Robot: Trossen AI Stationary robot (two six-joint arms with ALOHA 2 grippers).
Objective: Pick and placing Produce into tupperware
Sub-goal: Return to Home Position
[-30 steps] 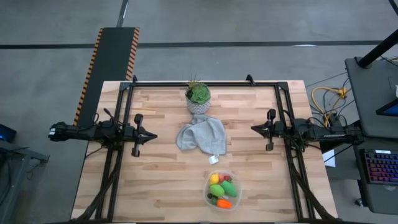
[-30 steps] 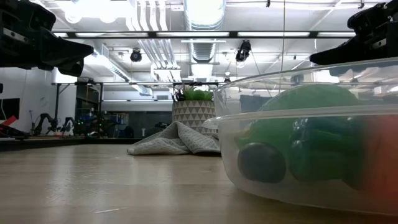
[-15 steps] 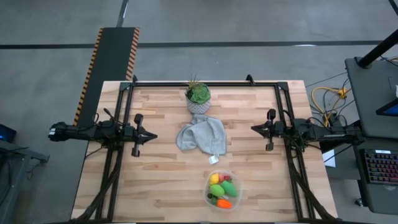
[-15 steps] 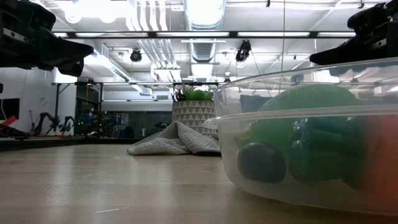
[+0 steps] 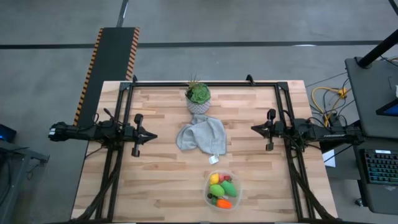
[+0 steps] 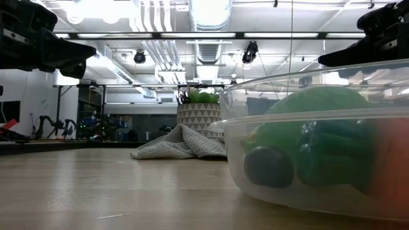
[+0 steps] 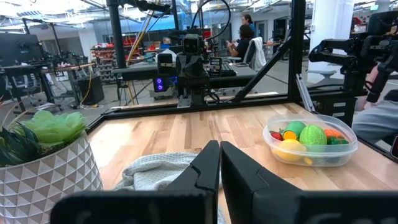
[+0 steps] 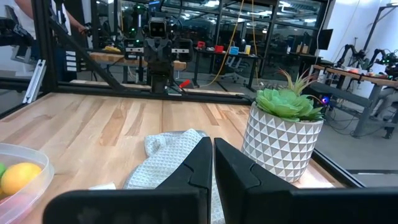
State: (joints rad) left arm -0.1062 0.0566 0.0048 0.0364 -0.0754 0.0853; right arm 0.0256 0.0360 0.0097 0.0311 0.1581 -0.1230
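The clear tupperware (image 5: 221,190) stands near the table's near edge, right of centre, and holds the produce (image 5: 222,188): green ovals, a yellow lemon, an orange carrot and red berries. It also shows in the left wrist view as the tupperware (image 7: 310,139) and close up in the low view (image 6: 319,147). My left gripper (image 5: 153,136) hovers shut over the table's left side. My right gripper (image 5: 254,129) hovers shut over the right side. Both are raised and far from the tupperware.
A grey cloth (image 5: 201,135) lies crumpled at the table's middle, between the two grippers. A potted green plant (image 5: 198,98) stands behind it near the far edge. Bare wood lies left of the tupperware. People sit in the room beyond the table.
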